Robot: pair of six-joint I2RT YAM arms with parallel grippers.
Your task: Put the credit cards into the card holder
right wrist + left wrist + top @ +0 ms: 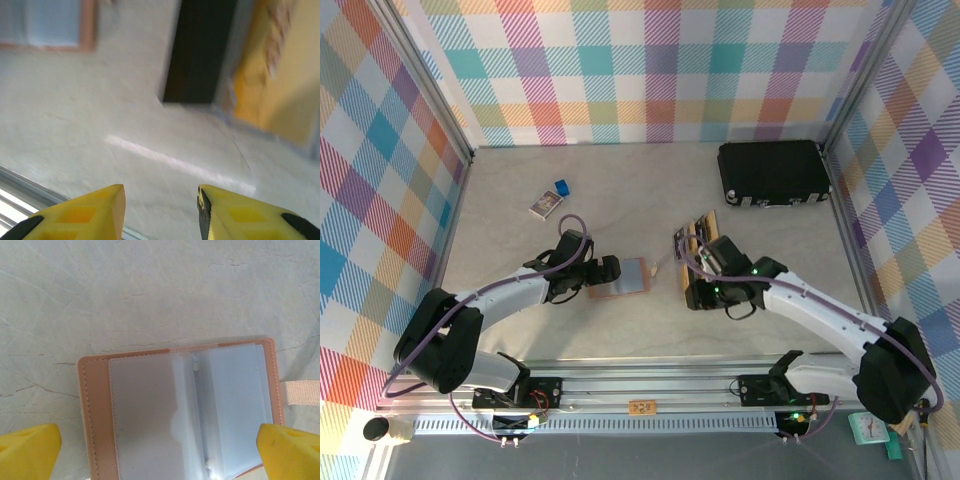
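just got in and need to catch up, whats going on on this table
The card holder lies open on the table, clear sleeves up, and they look empty. The left claw is wide open above it, one finger off each side. The right claw is over by the credit cards, a dark one beside an orange-gold one, its jaws parted with nothing between them. No card is being carried right now.

Tan card holder, pastel plaid walls

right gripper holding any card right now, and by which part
Nothing is held: the right gripper stands open over the table, with the credit cards lying ahead of it.
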